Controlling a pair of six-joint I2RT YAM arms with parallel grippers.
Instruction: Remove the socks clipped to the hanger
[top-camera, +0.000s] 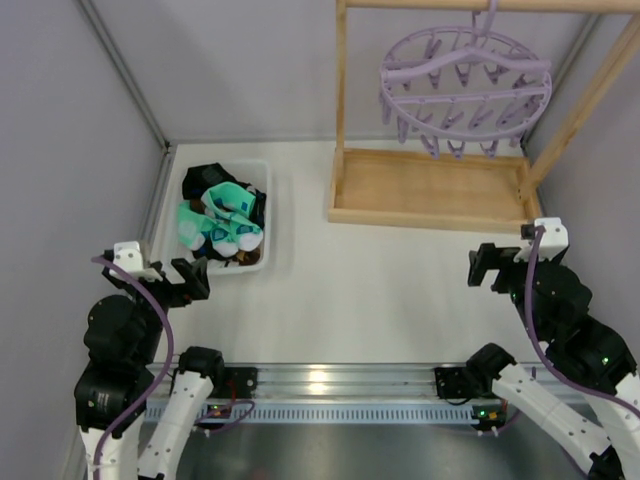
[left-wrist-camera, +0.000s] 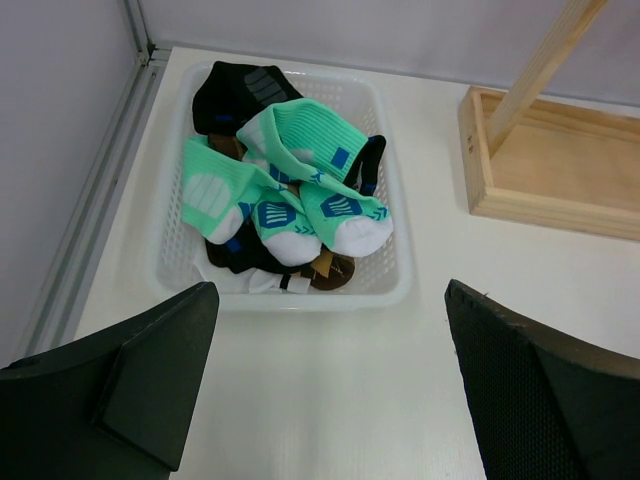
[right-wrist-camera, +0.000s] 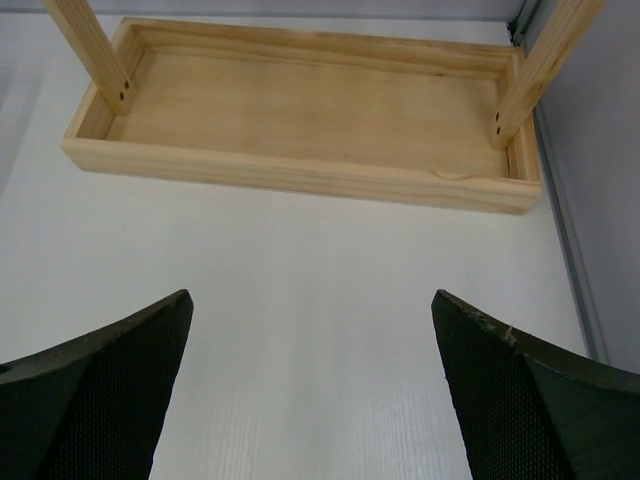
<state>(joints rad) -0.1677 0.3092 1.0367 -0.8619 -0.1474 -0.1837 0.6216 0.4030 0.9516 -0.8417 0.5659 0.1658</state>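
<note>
The pale-purple round hanger (top-camera: 466, 90) hangs from the wooden rack's top bar at the back right; no sock shows on its clips. The socks (top-camera: 220, 218), mint-green with white toes, black and dark ones, lie piled in a white basket (top-camera: 262, 172) at the left; they show in the left wrist view (left-wrist-camera: 290, 190) too. My left gripper (top-camera: 190, 279) is open and empty, just in front of the basket (left-wrist-camera: 395, 285). My right gripper (top-camera: 492, 266) is open and empty, in front of the rack's base.
The wooden rack's base tray (top-camera: 430, 187) stands at the back right with upright posts (top-camera: 341, 95); it also shows in the right wrist view (right-wrist-camera: 300, 110). Grey walls close in the left, back and right sides. An aluminium rail (top-camera: 330, 380) runs along the near edge.
</note>
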